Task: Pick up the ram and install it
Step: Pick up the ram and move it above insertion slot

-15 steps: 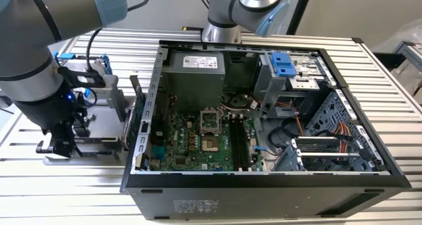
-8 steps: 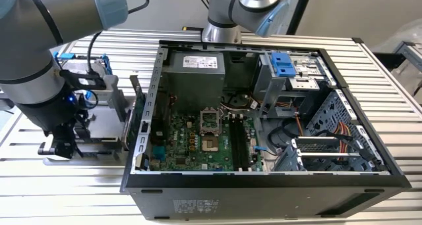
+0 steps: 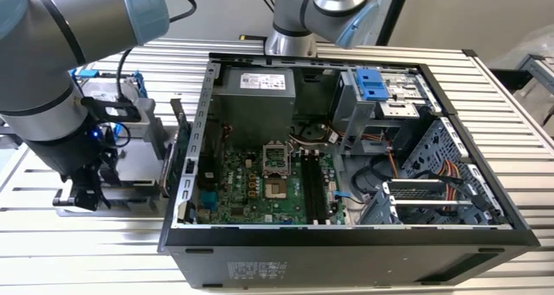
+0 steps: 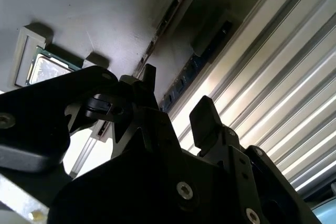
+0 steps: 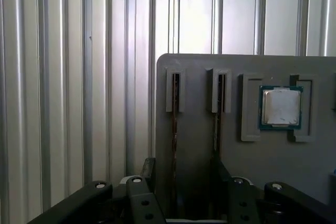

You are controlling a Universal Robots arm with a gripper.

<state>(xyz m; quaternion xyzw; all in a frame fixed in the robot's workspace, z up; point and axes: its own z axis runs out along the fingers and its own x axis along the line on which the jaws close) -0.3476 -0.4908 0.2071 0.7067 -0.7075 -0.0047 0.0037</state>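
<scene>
Ram (image 5: 174, 124) stands on edge in a slot of the grey holder (image 5: 262, 171), with a second stick (image 5: 218, 108) alongside, on the bench (image 3: 78, 262) at the exterior view's left of the open computer case (image 3: 346, 249). It looks light, stiff and thin, probably fragile at its contacts, so the flat faces seem the place to pinch. Gripper (image 4: 177, 95) hangs over the slots, jaws spread and holding nothing. The first wrist view shows the processor chip (image 5: 282, 107) squarely, while the exterior view shows the memory sockets (image 3: 313, 188)
</scene>
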